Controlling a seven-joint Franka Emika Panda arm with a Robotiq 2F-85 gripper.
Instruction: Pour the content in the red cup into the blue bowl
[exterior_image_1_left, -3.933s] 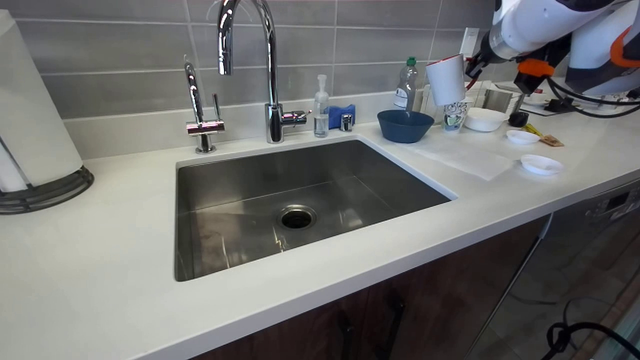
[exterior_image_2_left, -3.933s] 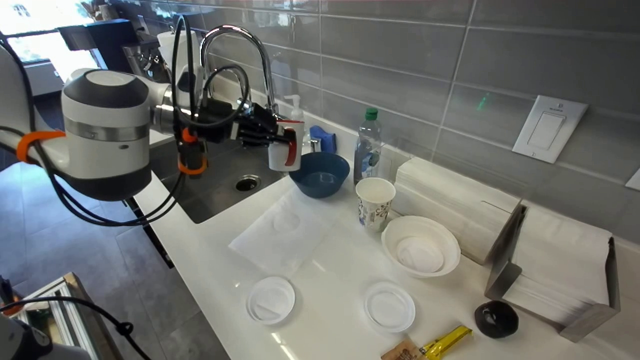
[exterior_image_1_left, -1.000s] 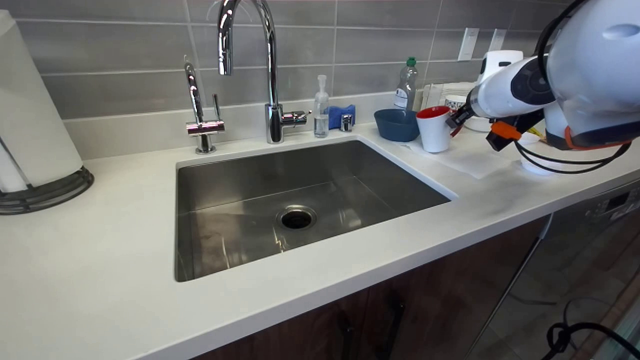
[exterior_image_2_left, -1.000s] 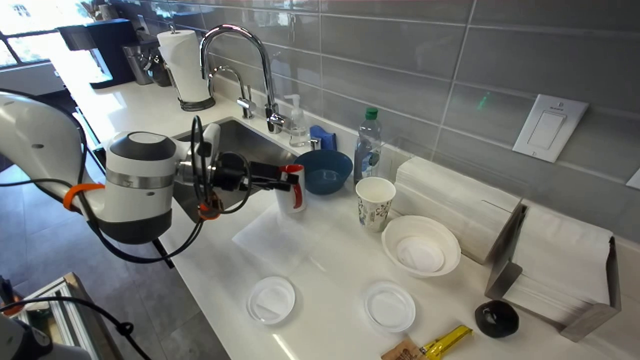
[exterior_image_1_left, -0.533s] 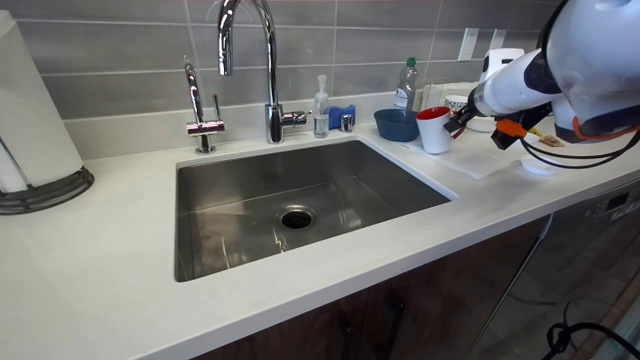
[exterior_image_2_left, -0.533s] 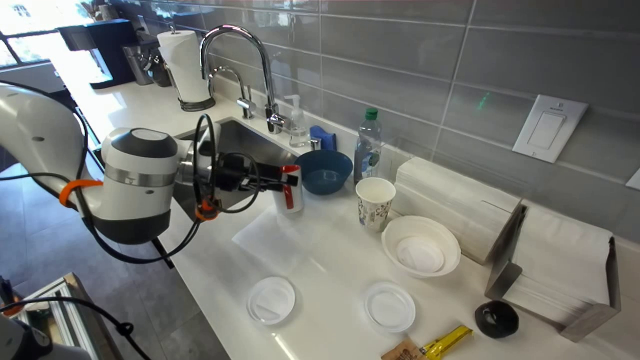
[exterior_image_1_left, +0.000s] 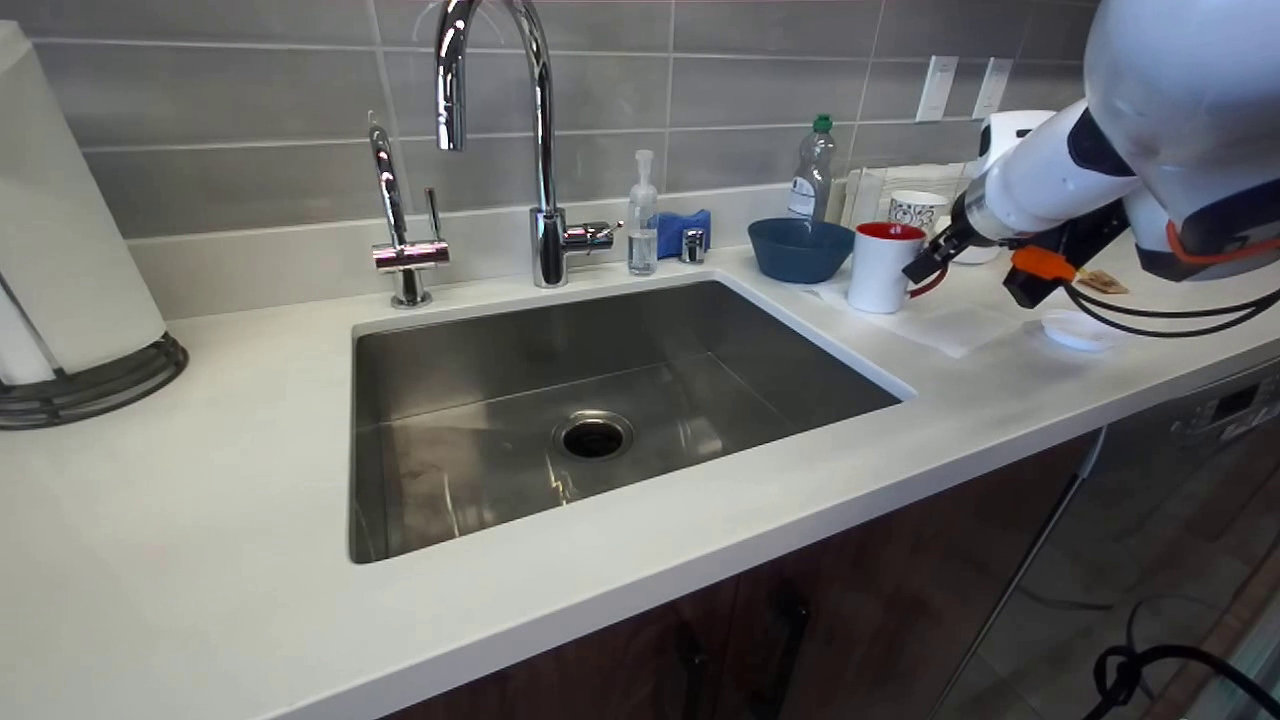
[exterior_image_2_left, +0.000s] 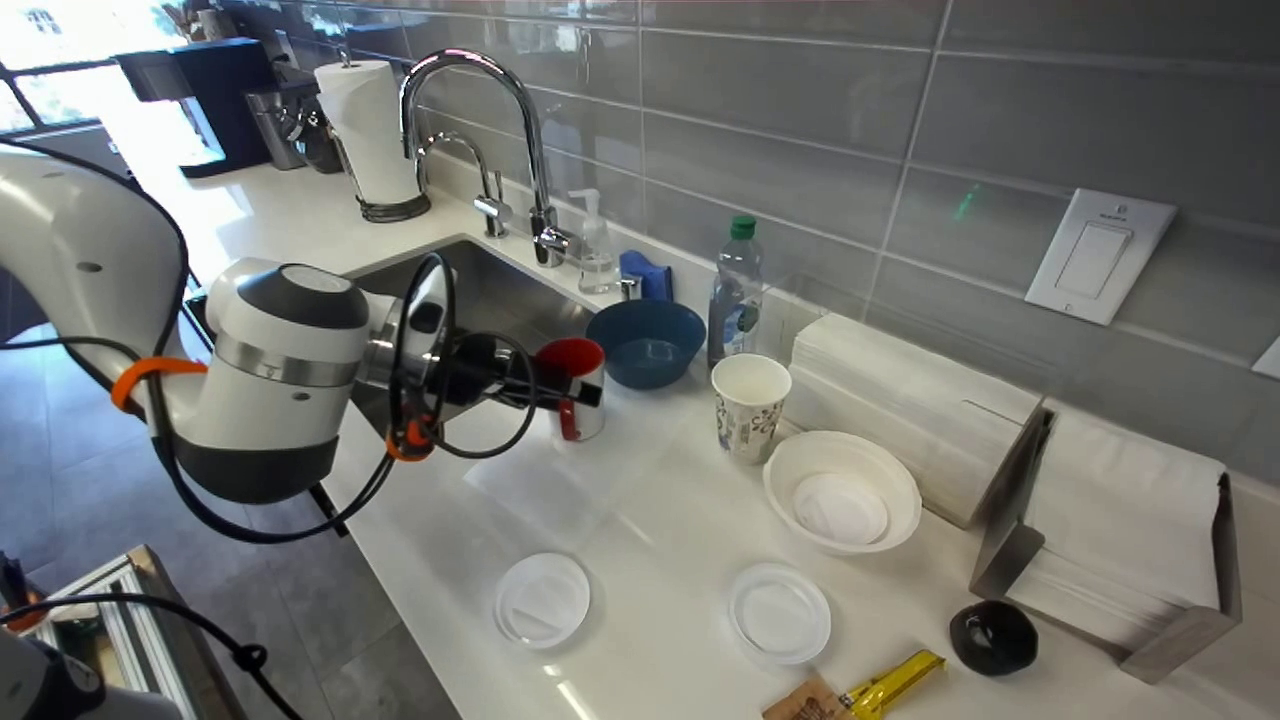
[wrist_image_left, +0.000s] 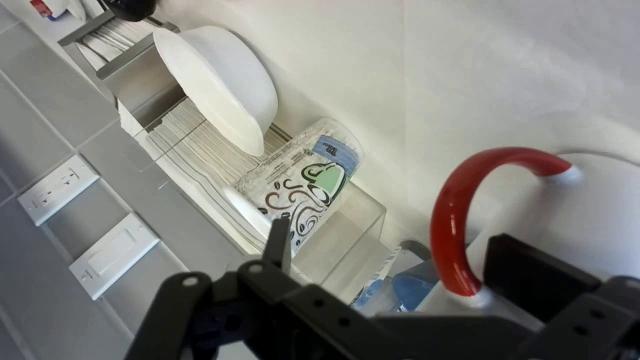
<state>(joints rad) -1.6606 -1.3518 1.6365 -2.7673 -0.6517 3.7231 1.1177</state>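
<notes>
Partly behind hand (wrist_image_left: 397, 260), red cup (wrist_image_left: 595, 215).

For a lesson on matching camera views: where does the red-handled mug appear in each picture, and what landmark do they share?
In an exterior view: mug right of centre, just right of the bowl.
In an exterior view: mug just left of centre, partly hidden, left of the bowl.
Wrist view: mug at the lower right, cut off by the picture's edge.
Shared landmark: the paper cup, visible in all three.
</notes>
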